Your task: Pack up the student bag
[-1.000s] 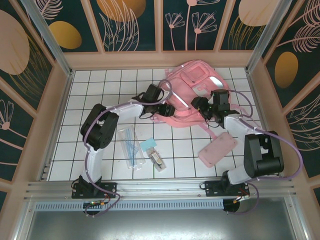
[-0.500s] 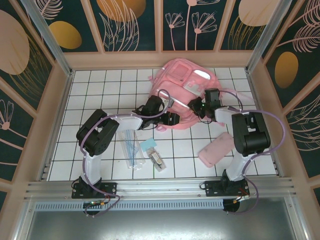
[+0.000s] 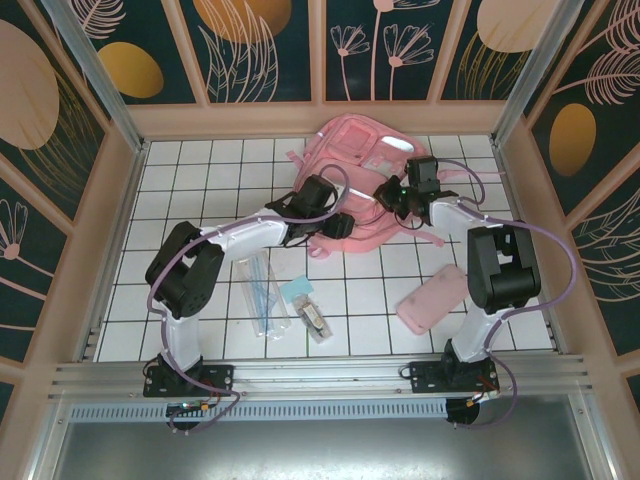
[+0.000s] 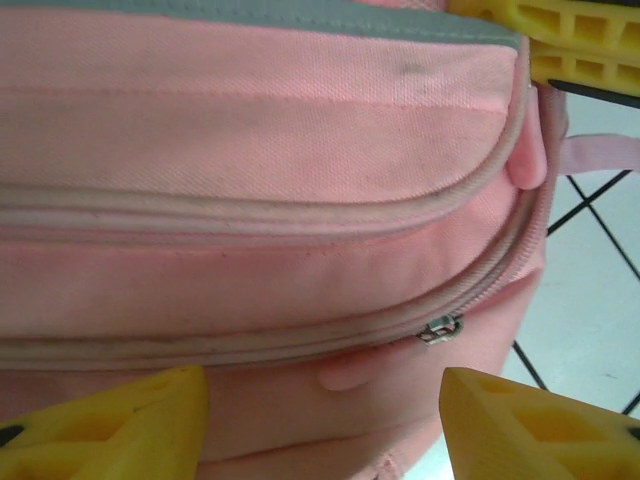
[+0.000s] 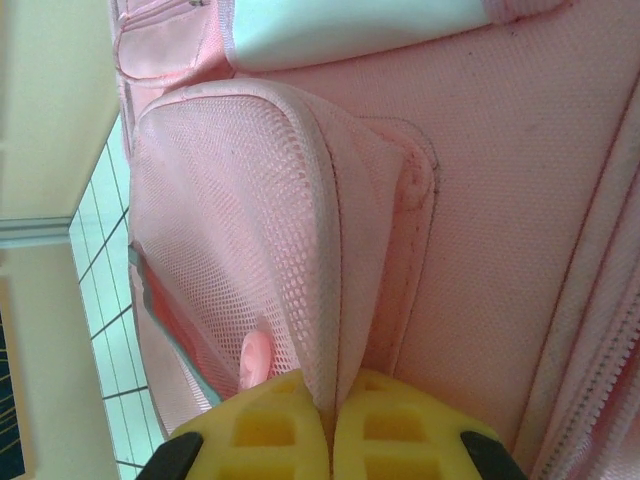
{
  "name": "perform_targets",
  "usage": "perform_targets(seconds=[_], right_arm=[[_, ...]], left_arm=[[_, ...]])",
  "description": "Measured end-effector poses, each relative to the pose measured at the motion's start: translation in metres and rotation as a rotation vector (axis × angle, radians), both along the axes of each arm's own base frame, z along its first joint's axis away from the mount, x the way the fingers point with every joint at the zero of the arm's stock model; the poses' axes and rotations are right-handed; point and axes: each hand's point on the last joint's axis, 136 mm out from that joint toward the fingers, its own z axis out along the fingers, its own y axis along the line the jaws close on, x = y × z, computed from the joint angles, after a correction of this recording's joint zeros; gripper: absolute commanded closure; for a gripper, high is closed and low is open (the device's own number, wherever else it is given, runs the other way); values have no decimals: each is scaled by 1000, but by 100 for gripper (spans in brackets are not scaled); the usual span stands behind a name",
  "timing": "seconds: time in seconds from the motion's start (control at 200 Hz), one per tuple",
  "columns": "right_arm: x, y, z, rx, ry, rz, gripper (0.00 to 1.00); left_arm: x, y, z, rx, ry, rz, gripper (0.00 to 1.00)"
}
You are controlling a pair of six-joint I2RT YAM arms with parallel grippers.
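While the student bag [image 3: 352, 150] lies flat on the far middle of the white tiled table [image 3: 200, 180], both arms reach in to its near edge, one from each side. Left gripper [image 3: 338, 225]: at the bag's near-left corner. In the left wrist view its yellow fingers [image 4: 120, 420] stand well apart, jaws open and nothing clamped; pink fabric of the bag [image 4: 260, 150] lies straight ahead of them, crossed by two curved zipper lines. A small metal zipper pull [image 4: 440, 328] sits at the right end of the lower line, which looks zipped along the stretch in view. Right gripper [image 3: 392, 197]: on the bag's near-right part. In the right wrist view its two yellow fingers [image 5: 270, 440] are pressed together, and the bound edge of a pink mesh pocket [image 5: 230, 250] runs down between them, so the jaws are pinching the bag [image 5: 500, 150] by that pocket edge. A pale glossy panel [image 5: 350, 30] shows at the top of that view. Nearer the arm bases, apart from the bag: a flat pink pouch [image 3: 435, 298] on the right; a clear packet [image 3: 262, 292], a small blue card [image 3: 298, 288] and a small dark item [image 3: 316, 322] left of centre; what that item is cannot be made out.
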Motion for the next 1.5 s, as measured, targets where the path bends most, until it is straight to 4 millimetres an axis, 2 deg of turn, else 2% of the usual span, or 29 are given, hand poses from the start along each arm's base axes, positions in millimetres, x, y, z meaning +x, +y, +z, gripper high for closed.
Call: perform_targets(seconds=[0.155,0.41,0.635,0.75,0.866,0.986,1.096,1.351,1.501], right_arm=[[-1,1,0,1,0,5,100],[-2,1,-1,2,6,7,100],[-2,1,0,-1,13,8,100],[0,1,2,-4,18,4,100],[1,1,4,8,20,6,100],[3,2,12,25,18,13,100],[7,3,21,41,3,16,100],[10,1,26,49,-3,12,100],[15,1,35,67,-16,10,100]], left_arm=[[9,-8,4,34,-21,-39,42],[7,-14,-21,72,35,-86,45],[7,-20,-28,82,77,-115,48],[5,-23,-26,79,101,-131,47],[4,-23,-22,70,108,-116,41],[1,-20,-9,46,106,-82,39],[0,-19,0,23,117,-49,39],[-6,-18,2,22,175,-8,40],[-10,-18,3,20,200,-3,42]])
